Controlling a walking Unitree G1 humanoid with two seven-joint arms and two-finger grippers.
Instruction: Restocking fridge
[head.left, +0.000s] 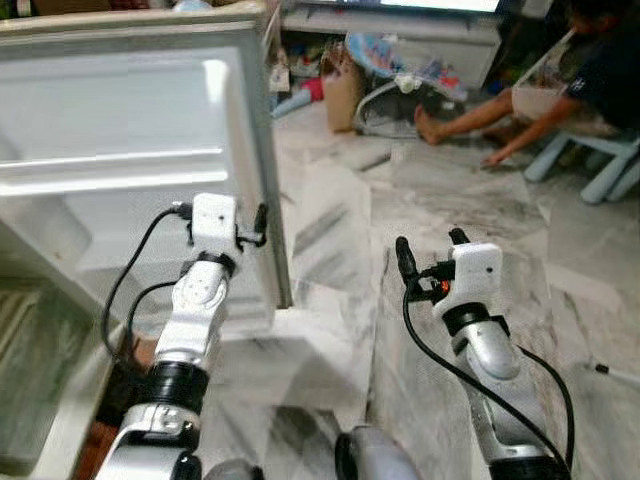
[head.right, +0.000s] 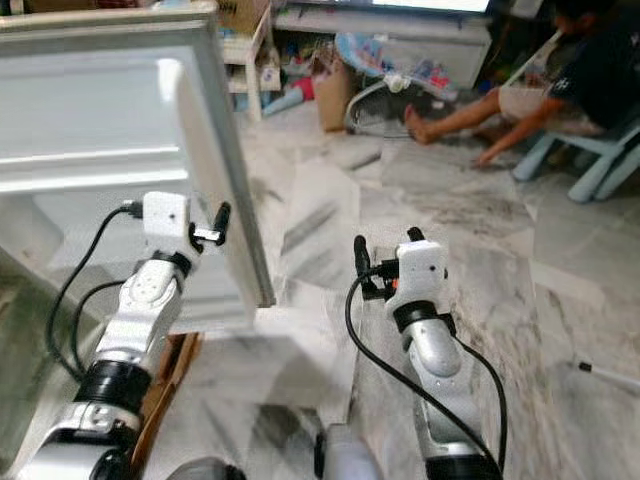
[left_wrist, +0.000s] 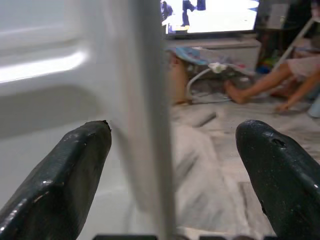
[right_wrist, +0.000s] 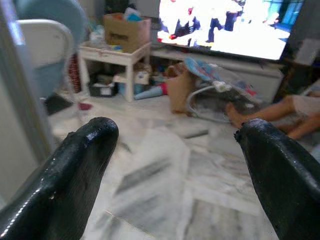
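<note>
- Person (head.left: 560, 90) sits on the floor at the far right, legs stretched out, one hand on the tiles, next to a pale blue plastic chair (head.left: 600, 160).
- TV (right_wrist: 225, 25) is on at the back, on a low white stand; baby bouncer (right_wrist: 210, 80) and brown bag (right_wrist: 177, 92) on the floor in front of it.
- Small white table (right_wrist: 112, 57) with a cardboard box (right_wrist: 125, 30) on top, clutter under it, at back left.
- Marble floor (head.left: 450, 200), grey-veined, lies between robot and person.
- Fridge door (head.left: 130, 150) stands swung open on robot's left, white moulded inner side facing the camera, glossy shelf ridges across it, a bit blurred; its free edge runs down the middle of the scene.
- Left gripper (head.left: 250, 235) is at the door's free edge, fingers spread wide with the edge (left_wrist: 150, 125) running between them; left wrist view has one finger (left_wrist: 60, 175) on the inner side and the other on the room side. Can't tell if either touches.
- Right gripper (head.left: 430, 250) is raised over bare floor, well apart from the door, fingers (right_wrist: 75, 170) spread wide, holding nothing.
</note>
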